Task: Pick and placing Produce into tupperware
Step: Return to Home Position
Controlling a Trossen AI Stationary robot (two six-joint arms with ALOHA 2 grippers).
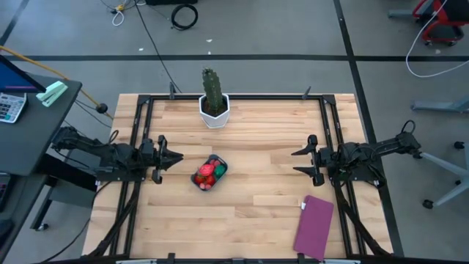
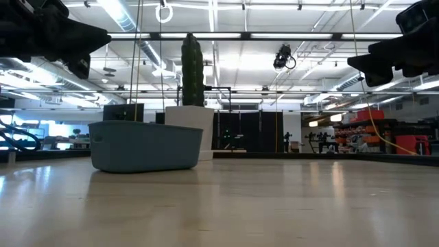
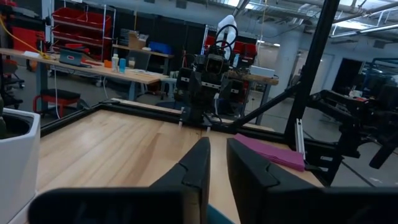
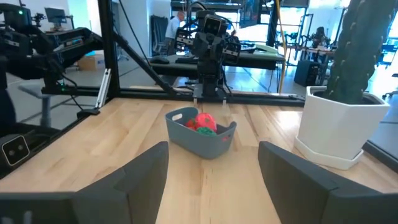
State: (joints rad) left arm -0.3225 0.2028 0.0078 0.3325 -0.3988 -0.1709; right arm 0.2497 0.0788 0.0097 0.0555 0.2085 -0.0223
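**Tupperware:** shallow teal-blue plastic container (image 1: 223,166), rectangular with rounded corners, standing flat and open side up on the pale wooden bench (image 1: 256,202)
- Long axis: on a slant to the line joining the two grippers.
- Position: between the grippers, just ahead of the left one's tips and well apart from the right one.

**Produce:** small red and pink toy pieces with one green piece (image 1: 206,174), heaped inside the tupperware. Which way each piece points cannot be made out.

**Left gripper** (image 1: 178,156): raised above the bench and aimed at the tupperware. Its fingers are drawn almost together with only a thin slit between them, and it holds and touches nothing.

**Right gripper** (image 1: 296,162): raised above the bench and facing the left gripper across the tupperware. Its fingers are spread wide, and it holds and touches nothing.

**Tall green cactus in a white hexagonal pot** (image 1: 214,111): upright, off to one side of both grippers, nearer the left.

**Flat purple rectangle** (image 1: 314,226): lies flat beside the right gripper, on the side away from the cactus
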